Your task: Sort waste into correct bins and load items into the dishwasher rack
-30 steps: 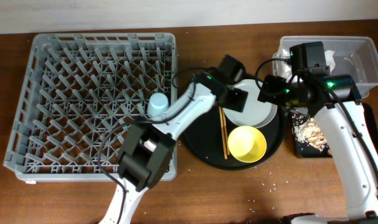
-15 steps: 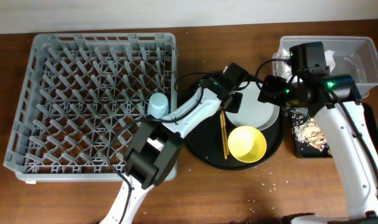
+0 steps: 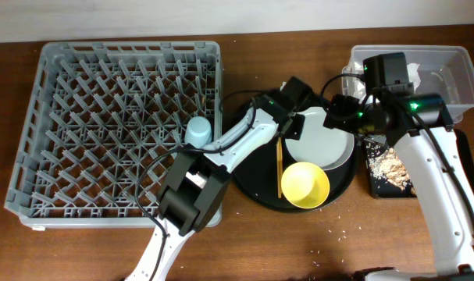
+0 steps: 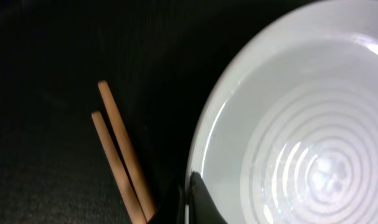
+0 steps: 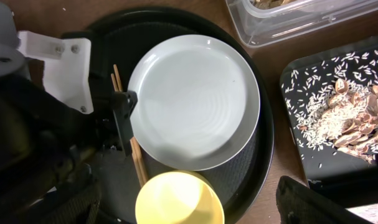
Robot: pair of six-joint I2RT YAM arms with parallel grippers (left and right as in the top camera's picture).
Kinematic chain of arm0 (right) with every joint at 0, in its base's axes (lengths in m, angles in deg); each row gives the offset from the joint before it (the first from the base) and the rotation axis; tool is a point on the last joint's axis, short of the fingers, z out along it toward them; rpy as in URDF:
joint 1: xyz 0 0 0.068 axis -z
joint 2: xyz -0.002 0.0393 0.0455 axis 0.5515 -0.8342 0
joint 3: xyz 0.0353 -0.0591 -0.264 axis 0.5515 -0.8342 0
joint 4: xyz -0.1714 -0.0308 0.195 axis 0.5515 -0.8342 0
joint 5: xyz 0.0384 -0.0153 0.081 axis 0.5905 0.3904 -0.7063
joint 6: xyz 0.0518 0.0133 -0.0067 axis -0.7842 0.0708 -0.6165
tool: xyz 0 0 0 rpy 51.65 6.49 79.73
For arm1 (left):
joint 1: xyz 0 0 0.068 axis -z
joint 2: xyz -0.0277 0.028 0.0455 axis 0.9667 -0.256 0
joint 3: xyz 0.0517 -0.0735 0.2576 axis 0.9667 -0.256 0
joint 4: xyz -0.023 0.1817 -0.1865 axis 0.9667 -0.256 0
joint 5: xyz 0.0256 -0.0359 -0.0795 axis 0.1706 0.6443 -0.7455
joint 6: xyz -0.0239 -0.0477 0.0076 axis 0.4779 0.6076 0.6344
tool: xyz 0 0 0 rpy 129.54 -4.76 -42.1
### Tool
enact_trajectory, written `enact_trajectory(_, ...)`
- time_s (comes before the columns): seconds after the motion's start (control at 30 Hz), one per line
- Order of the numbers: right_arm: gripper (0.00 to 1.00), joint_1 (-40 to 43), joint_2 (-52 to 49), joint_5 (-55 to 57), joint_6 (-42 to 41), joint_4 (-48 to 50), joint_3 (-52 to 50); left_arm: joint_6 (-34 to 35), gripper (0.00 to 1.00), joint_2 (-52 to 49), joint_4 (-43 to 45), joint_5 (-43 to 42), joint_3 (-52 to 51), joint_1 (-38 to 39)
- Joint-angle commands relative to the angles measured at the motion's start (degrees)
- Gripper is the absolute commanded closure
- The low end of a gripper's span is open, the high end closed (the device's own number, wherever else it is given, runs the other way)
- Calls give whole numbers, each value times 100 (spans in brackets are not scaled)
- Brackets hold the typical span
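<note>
Here the left tool (image 5: 126, 116) sits at the plate (image 5: 195, 99) left rim, with its grip closed on it. The right tool (image 3: 336, 115) hovers nearby, and it is open.

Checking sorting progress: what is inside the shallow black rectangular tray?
The black tray holds scattered rice-like crumbs and a heap of brown-beige scraps toward its right side. Its right edge runs out of the right wrist view, so anything there is unseen.

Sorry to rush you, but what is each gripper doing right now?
Left gripper: at the rim of the plate; clamped on it.
Right gripper: open, holding nothing.
</note>
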State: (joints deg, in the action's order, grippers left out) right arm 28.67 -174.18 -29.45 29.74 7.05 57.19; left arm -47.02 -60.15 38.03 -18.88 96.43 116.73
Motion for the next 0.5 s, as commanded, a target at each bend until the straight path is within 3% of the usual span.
enact_trajectory(0.0,5,0,-9,98,-61,24,22,-420,99,-83,-778,50,951,-125)
enact_trajectory(0.1,3,0,-9,96,-63,66,22,-538,99,-35,-1773,385,2052,-365)
enact_trajectory(0.23,1,0,-9,94,-63,155,22,-1139,99,-28,-3287,1436,4085,-970)
enact_trajectory(0.37,1,0,-9,94,-63,179,22,-1895,100,-24,-4330,3202,5602,-1519)
enact_trajectory(0.47,1,0,-9,96,-63,195,22,-2157,99,-90,-4461,5014,5606,-1663)
